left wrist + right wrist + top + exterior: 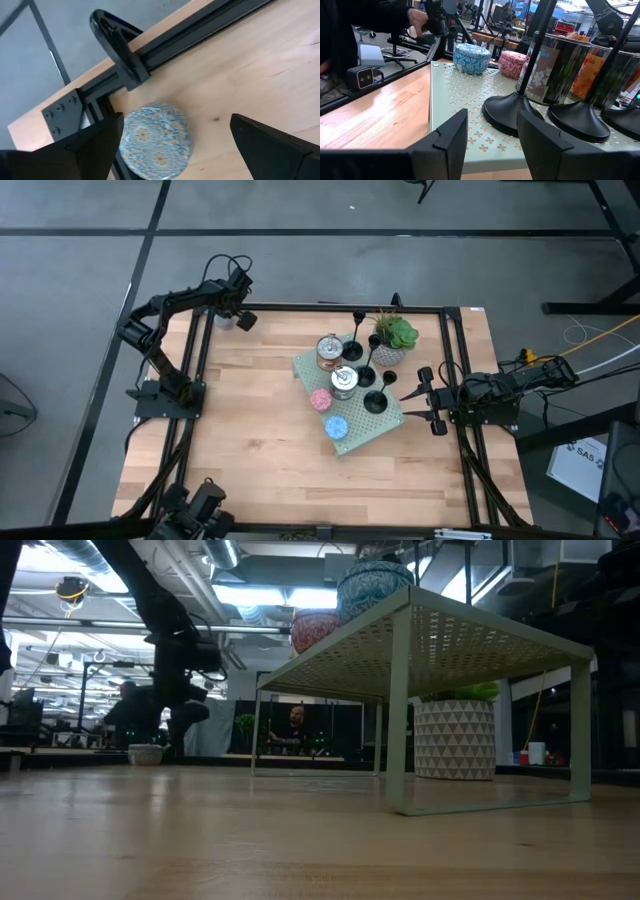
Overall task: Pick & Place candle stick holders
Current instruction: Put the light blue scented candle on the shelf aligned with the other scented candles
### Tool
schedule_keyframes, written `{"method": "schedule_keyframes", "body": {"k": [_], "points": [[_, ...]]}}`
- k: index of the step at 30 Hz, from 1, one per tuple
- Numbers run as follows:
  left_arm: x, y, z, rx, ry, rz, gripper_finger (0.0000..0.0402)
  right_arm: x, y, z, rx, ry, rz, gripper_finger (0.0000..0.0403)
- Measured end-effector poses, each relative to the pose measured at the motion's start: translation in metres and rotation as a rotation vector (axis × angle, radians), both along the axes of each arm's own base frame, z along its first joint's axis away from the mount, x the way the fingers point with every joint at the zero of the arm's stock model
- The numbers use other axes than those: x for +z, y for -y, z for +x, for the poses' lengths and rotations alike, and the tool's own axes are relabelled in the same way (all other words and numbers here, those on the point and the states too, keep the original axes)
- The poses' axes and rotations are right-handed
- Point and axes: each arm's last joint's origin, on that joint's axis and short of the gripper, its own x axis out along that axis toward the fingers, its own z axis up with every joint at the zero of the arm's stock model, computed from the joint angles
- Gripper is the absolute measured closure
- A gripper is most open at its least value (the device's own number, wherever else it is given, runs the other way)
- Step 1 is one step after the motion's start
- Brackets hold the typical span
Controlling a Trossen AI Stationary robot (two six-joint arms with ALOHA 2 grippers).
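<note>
- In the right wrist view, the right gripper is seen nearest, its two dark fingers spread apart with nothing pinched, level with the edge of the pale green perforated metal shelf.
- Just beyond those fingers, the round flat base of a matte-black candle stick holder stands on the shelf, its thin stem upright; two more candle stick holders are lined up beside it.
- Behind the bases, two shiny silver round tins are found, and farther back a small blue round candle and a pink one.
- From above, the shelf sits right of the wooden table's centre, with the right gripper at its three o'clock edge.
- A green potted plant in a patterned white pot stands at the shelf's one o'clock.
- The left gripper hangs at the table's eleven o'clock corner, jaws wide open over a small patterned blue round dish, not touching it.
</note>
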Motion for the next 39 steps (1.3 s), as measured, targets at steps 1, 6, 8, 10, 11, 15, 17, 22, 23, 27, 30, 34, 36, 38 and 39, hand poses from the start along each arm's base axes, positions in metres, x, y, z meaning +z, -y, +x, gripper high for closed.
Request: {"method": "schedule_keyframes", "body": {"k": [1,6,8,10,11,15,17,22,23,27,30,34,36,38,39], "points": [[0.000,0.000,-0.001,-0.007,-0.004,-0.002,0.0039,0.000,0.000,0.000,0.000,0.000,0.000,0.0231],[0.001,-0.001,-0.001,-0.020,-0.017,0.006,0.0039,0.000,0.000,0.000,0.000,0.000,0.000,0.0231],[0.002,-0.001,-0.001,-0.015,-0.018,-0.006,0.0040,0.000,0.000,0.000,0.000,-0.001,0.000,0.0231],[0.005,0.001,-0.001,-0.006,-0.010,-0.039,0.0045,0.000,0.000,0.000,0.000,0.000,0.000,0.0231],[0.007,0.002,0.000,-0.009,-0.014,-0.055,0.0048,0.000,0.000,0.000,0.000,0.000,0.000,0.0231],[0.019,0.006,0.004,-0.054,-0.072,-0.110,0.0063,0.000,0.000,0.000,0.000,-0.001,0.000,0.0231],[0.026,0.007,0.006,-0.069,-0.097,-0.132,0.0070,0.000,0.000,0.000,0.000,-0.001,0.000,0.0231],[0.033,0.009,0.005,-0.123,-0.113,-0.201,0.0082,0.000,0.000,0.000,0.000,-0.001,0.000,0.0231],[0.033,0.010,0.005,-0.137,-0.114,-0.211,0.0084,0.000,0.000,0.000,0.000,0.000,0.000,0.0231],[0.027,0.008,0.006,-0.150,-0.127,-0.235,0.0087,0.000,0.000,0.000,0.000,0.000,0.000,0.0231],[0.012,0.003,0.008,-0.149,-0.157,-0.276,0.0087,0.000,0.000,0.000,0.000,-0.001,0.000,0.0231],[-0.013,-0.005,0.013,-0.144,-0.234,-0.320,0.0087,0.000,0.000,0.000,0.000,-0.001,0.000,0.0231],[-0.020,-0.011,0.014,-0.137,-0.300,-0.308,0.0087,0.000,0.000,0.000,0.000,-0.001,0.000,0.0231],[-0.026,-0.014,0.015,-0.122,-0.342,-0.305,0.0087,0.000,0.000,0.000,0.000,0.000,0.000,0.0231],[-0.027,-0.015,0.015,-0.121,-0.349,-0.313,0.0087,0.000,0.000,0.000,0.000,-0.001,0.000,0.0231]]}}
